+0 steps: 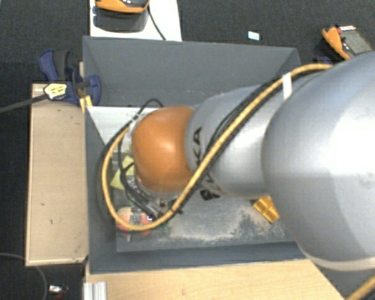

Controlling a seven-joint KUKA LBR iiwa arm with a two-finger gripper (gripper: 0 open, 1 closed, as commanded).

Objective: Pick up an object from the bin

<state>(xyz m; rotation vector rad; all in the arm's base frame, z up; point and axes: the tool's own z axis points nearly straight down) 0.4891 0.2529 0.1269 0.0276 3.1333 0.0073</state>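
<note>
The gripper (139, 200) hangs low in the 8 o'clock corner of the bin (194, 74), under the arm's orange cover (162, 149); I cannot tell whether it is open or closed. Beneath it lie a pale yellow-green piece (121, 172) and a reddish thing (132, 221), both crowding the walls at 9 and 6 o'clock. A clean pick here probably calls for a straight vertical lift that keeps the looping cable (104, 174) off the rim. Open floor lies toward 4 o'clock, around a yellow block (265, 209).

1 yellow block (266, 209); 1 pale yellow-green piece (121, 175); 1 reddish thing (132, 221); all in 1 grey bin (194, 67).
</note>
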